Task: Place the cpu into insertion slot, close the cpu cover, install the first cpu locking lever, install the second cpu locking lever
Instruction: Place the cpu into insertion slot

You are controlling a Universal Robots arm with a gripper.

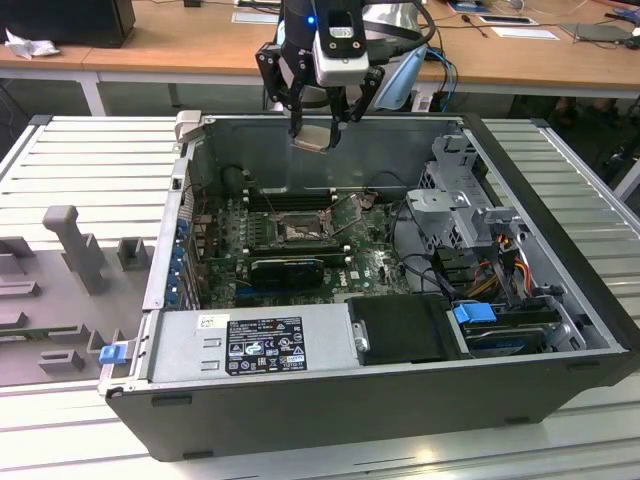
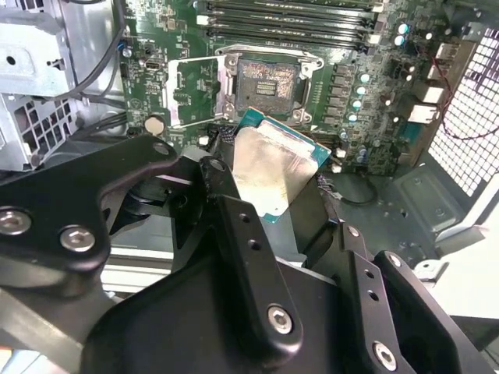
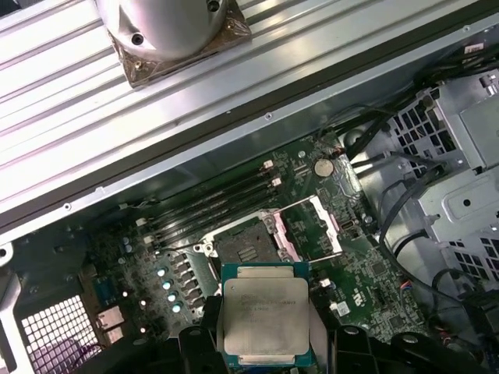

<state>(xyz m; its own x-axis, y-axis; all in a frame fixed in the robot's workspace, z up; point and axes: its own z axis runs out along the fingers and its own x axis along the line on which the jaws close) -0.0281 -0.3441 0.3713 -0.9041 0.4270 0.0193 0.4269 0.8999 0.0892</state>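
Observation:
My gripper (image 1: 316, 122) hangs above the back edge of the open computer case, shut on the cpu (image 1: 312, 137). In both wrist views the cpu (image 2: 273, 173) (image 3: 265, 315) is a pale silver square with a teal rim, pinched between black fingers (image 2: 222, 183). It is in the air, well above the green motherboard (image 1: 375, 265). The insertion slot (image 2: 269, 82) (image 3: 244, 248) (image 1: 298, 232) lies bare below it, its greyish pin field showing. The cpu cover (image 2: 193, 92) (image 3: 337, 234) stands flipped open beside the slot.
Long black memory slots (image 3: 210, 204) run along the slot's far side. A black finned heatsink (image 1: 290, 268), a labelled power supply (image 1: 260, 345), a metal drive cage (image 1: 455, 195) and cables (image 1: 500, 270) crowd the case. Grey fixtures (image 1: 75, 245) stand at the exterior view's left.

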